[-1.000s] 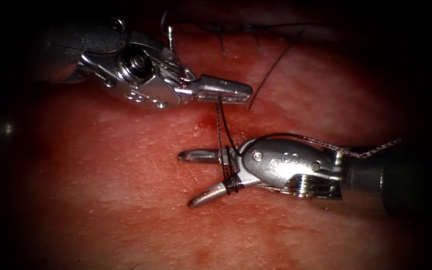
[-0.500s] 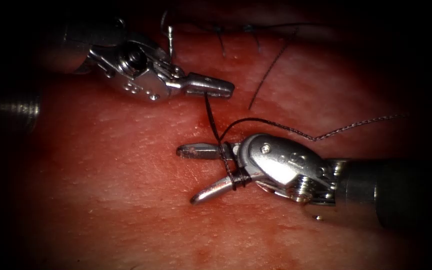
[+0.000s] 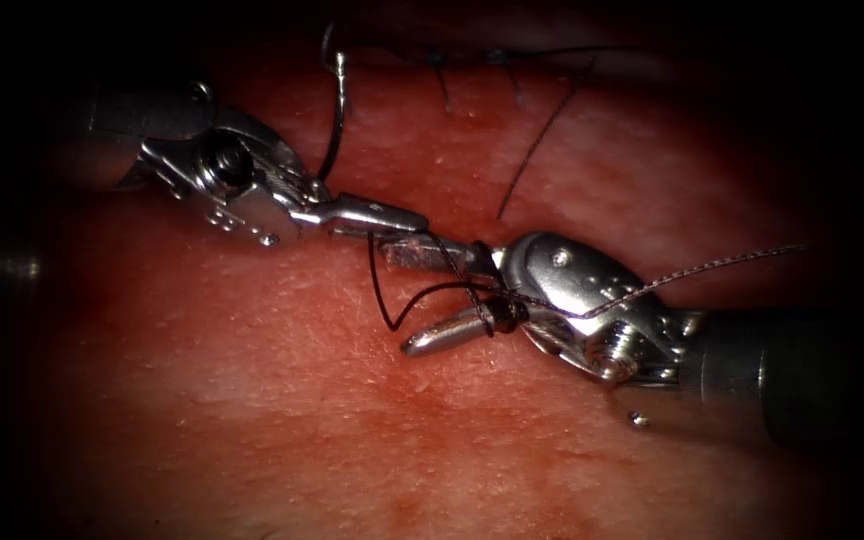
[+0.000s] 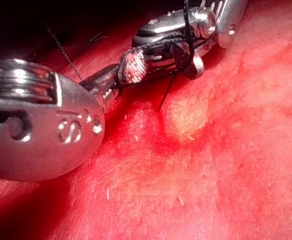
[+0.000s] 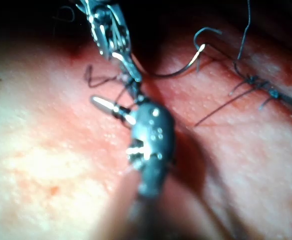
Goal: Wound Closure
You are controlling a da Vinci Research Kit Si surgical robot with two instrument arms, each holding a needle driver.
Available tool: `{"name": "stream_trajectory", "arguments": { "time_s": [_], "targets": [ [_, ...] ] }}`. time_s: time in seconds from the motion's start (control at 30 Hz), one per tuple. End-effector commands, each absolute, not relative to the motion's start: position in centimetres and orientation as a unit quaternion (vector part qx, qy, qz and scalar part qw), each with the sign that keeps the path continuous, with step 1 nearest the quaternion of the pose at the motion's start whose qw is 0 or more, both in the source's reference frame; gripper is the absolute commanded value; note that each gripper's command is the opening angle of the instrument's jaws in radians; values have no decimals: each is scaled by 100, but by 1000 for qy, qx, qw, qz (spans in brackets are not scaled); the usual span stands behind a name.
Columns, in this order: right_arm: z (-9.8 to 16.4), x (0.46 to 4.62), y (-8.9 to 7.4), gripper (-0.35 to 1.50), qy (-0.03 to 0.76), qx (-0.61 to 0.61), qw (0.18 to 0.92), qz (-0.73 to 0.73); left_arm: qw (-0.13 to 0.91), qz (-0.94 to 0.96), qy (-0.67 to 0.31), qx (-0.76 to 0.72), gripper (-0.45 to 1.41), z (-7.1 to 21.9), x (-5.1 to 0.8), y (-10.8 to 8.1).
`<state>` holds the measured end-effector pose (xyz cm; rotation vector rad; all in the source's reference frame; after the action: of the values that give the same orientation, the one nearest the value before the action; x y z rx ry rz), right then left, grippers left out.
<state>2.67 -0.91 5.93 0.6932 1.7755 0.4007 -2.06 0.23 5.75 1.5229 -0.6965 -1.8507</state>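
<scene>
Red tissue (image 3: 252,400): wet pork belly, spans the endoscope frame; stitched cut (image 3: 512,55) runs along the top edge, dark knots on it.
Left tool (image 3: 397,218): enters from upper left, tip at centre; fingers together, clamped on the thread (image 3: 377,285).
Right tool (image 3: 427,295): enters from the right, tip at centre, just beside the left tip; fingers apart, thread wound in loops around their base near the hinge, nothing pinched.
Thread: dark; slack loop hangs below the left tip, curves back to the wraps; one strand trails off to the right edge over the right tool's wrist.
Needle (image 3: 335,110): curved, upper centre-left, below the cut, behind the left tool; held by neither; cannot tell if it enters tissue.
Cut end (image 3: 542,140): loose strand slants down from the suture line, upper centre.
Right wrist view: needle (image 5: 185,67) lies on tissue beside the stitches.
</scene>
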Motion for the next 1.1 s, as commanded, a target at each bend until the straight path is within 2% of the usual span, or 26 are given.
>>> {"name": "stream_trajectory", "arguments": {
  "time_s": [0.03,0.2,0.6,1.1],
  "targets": [
    [595,274,-94,61,753,299,561,171,317,-702,-266,580,-45,580,-213,28],
    [592,275,-95,49,760,309,545,172,314,-704,-264,580,-45,585,-216,28],
    [597,268,-78,47,770,298,521,217,316,-706,-259,578,-45,593,-218,3],
    [614,244,-50,46,754,247,525,307,299,-727,-255,563,-45,584,-230,-14]
  ]
}}
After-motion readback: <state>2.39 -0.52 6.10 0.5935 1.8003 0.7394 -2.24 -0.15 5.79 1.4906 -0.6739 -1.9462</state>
